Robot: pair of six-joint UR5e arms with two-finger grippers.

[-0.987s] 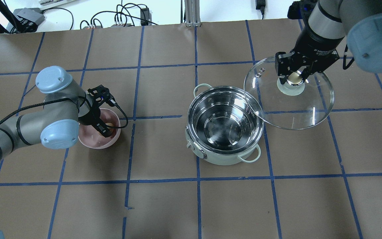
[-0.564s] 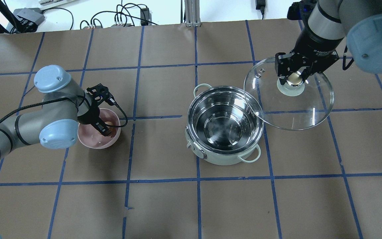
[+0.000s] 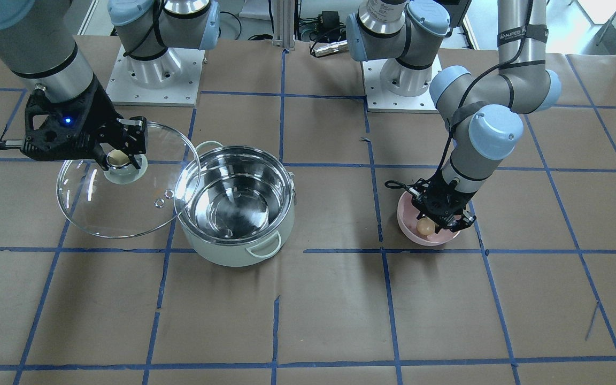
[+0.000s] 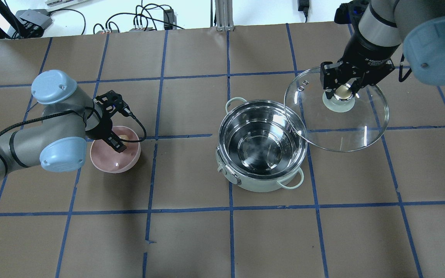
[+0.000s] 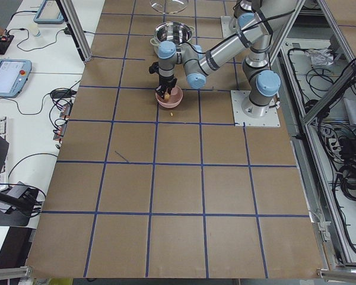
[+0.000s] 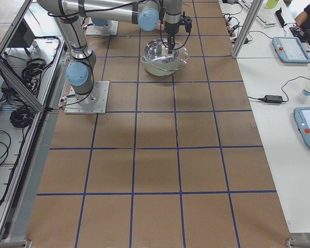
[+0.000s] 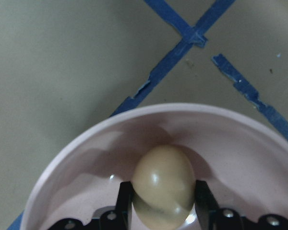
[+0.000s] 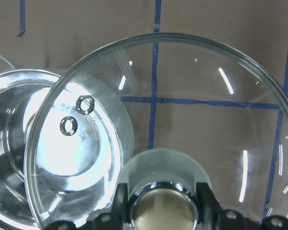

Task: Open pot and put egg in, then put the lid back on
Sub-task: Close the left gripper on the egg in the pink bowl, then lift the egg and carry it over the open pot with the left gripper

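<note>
The mint-green pot (image 4: 263,186) stands open at table centre, its steel interior empty; it also shows in the front view (image 3: 233,252). My right gripper (image 4: 342,92) is shut on the knob of the glass lid (image 4: 346,127) and holds the lid tilted beside the pot, its edge overlapping the pot's rim (image 8: 206,96). My left gripper (image 4: 117,142) is shut on the tan egg (image 7: 163,184), inside the pink bowl (image 4: 108,162). The egg also shows in the front view (image 3: 424,227). I cannot tell whether it touches the bowl's floor.
Brown paper with a blue tape grid covers the table. The pink bowl (image 3: 410,231) sits about one grid square to the pot's left in the overhead view. Cables and boxes lie beyond the far edge (image 4: 141,21).
My left arm has risen a little over the pink bowl, with the gripper closed around the egg. The right arm and lid have not moved.
</note>
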